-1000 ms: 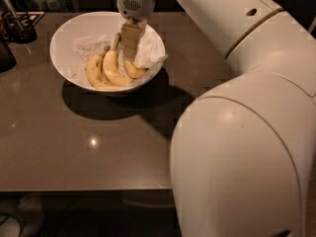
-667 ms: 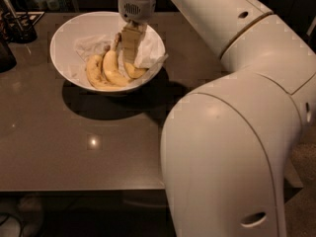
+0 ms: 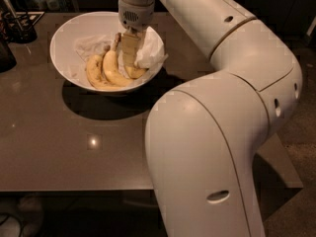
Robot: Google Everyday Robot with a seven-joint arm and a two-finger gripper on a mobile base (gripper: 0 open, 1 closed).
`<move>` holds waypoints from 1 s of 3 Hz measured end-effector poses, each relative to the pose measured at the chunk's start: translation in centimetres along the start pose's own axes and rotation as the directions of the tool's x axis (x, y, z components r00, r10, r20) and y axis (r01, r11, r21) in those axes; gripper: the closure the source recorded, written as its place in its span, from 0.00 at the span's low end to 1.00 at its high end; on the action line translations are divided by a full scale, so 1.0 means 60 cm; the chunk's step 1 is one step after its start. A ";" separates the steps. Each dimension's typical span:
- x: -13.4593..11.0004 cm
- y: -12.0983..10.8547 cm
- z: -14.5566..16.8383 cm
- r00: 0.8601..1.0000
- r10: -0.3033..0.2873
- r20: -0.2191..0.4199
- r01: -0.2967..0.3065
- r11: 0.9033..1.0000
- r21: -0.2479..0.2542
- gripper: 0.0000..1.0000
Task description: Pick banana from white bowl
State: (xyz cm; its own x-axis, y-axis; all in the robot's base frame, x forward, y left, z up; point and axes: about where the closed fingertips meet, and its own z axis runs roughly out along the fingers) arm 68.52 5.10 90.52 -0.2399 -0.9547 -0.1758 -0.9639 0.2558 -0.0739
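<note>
Gripper (image 3: pixel 129 58) was down inside the white bowl (image 3: pixel 61 38), pointing straight down, its tip low among the fruit. It was partly open; whether it was clamped on anything: cannot tell, since its lower end merged with the fruit beneath it.

Banana (image 3: pixel 136 73): lay in the bowl directly under the gripper and just to its right. Only a short yellow curved end showed below the tip. It appeared to touch the gripper, but contact was not confirmed.

Paired bananas (image 3: pixel 106 70): just left of the gripper, side by side on the bowl floor, with a brown stem rising close beside the gripper's left edge.

Crumpled paper (image 3: pixel 150 51): immediately right of the gripper, bunched against the bowl wall. More paper lay to the far left, behind the pair.

Bowl stood on a dark glossy table (image 3: pixel 59 142). Arm (image 3: pixel 237 58) ran from the gripper up and to the right, filling the foreground. Dark holder (image 3: pixel 17 26) sat well left of the gripper, at the table's far corner.
</note>
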 end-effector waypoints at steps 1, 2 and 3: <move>-0.004 -0.004 0.017 1.000 0.009 -0.004 -0.009 1.000 -0.020 0.48; -0.005 -0.008 0.034 1.000 0.020 -0.007 -0.020 0.999 -0.041 0.48; -0.002 -0.011 0.055 0.999 0.033 -0.012 -0.034 0.997 -0.070 0.45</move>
State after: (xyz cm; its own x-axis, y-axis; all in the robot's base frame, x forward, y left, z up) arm 69.55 5.54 87.35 -0.2733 -0.9474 -0.1667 -0.9608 0.2771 0.0007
